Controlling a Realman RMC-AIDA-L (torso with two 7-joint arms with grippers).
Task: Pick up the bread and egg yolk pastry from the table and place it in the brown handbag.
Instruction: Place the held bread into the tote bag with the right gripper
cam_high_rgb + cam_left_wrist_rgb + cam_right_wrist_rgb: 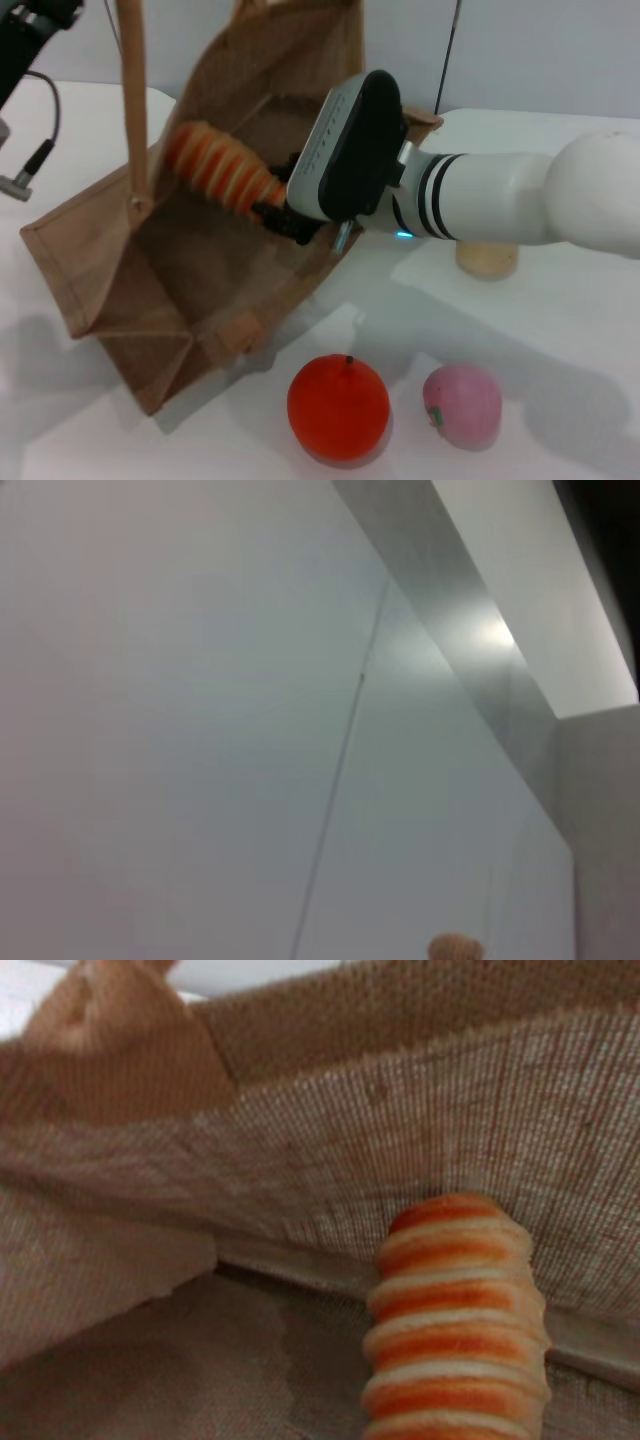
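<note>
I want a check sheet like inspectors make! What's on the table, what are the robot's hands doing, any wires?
Surface: white table.
Job's things: bread inside the open brown handbag; egg yolk pastry on the table, half hidden behind the right arm.
Clutter: orange fruit and pink ball near the front edge.
Grippers: right gripper reaches into the bag, opening by the bread; left gripper raised at the far left.
Cables: black cable below the left arm.
Surroundings: plain pale wall.

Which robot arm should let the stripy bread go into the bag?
The right one. Its claw is already opening by the ridged orange-and-cream striped bread inside the open tan-brown burlap handbag. The left arm is up at the far corner holding a bag handle.
</note>
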